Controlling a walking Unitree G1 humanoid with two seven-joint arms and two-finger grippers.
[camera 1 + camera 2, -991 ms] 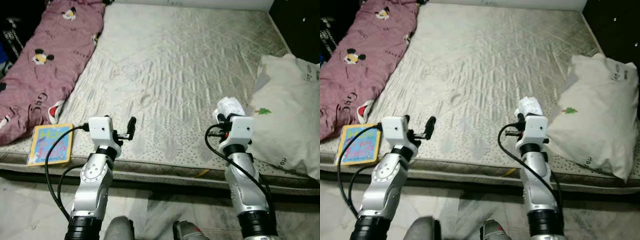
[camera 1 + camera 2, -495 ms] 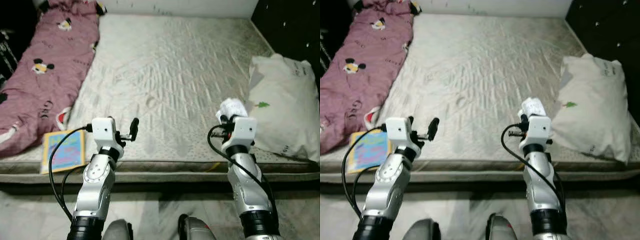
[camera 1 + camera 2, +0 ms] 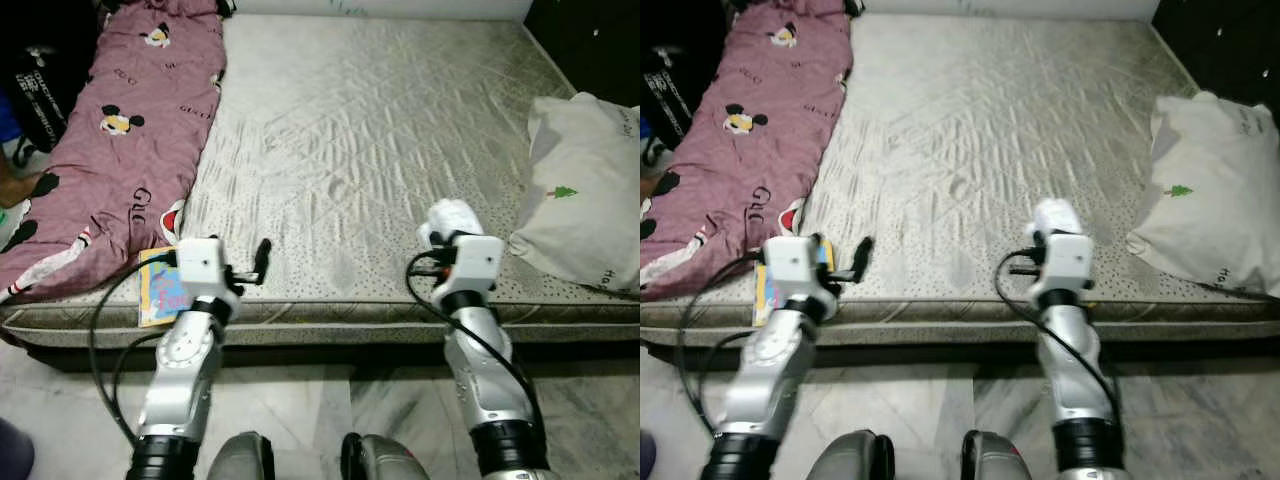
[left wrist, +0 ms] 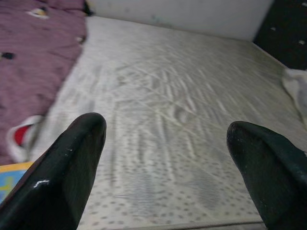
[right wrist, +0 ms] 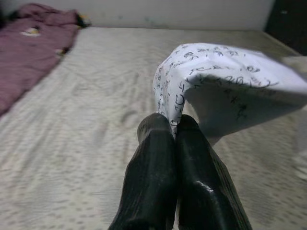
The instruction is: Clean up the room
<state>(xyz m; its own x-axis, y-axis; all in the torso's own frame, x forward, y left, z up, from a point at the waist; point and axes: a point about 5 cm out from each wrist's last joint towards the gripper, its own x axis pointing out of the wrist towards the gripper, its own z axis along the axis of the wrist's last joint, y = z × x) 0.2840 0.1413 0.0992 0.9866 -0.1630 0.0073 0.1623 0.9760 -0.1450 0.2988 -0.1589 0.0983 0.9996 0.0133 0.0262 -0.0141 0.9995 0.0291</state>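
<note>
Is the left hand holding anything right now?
No, the left hand is open, its two black fingers spread wide with only bare mattress between them.

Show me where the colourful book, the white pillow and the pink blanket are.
colourful book [image 3: 160, 288], left eye view, on its visible cover by the mattress corner.
white pillow [image 3: 585, 190], left eye view, on the middle of its case.
pink blanket [image 3: 110, 160], left eye view, on its central fold.
</note>
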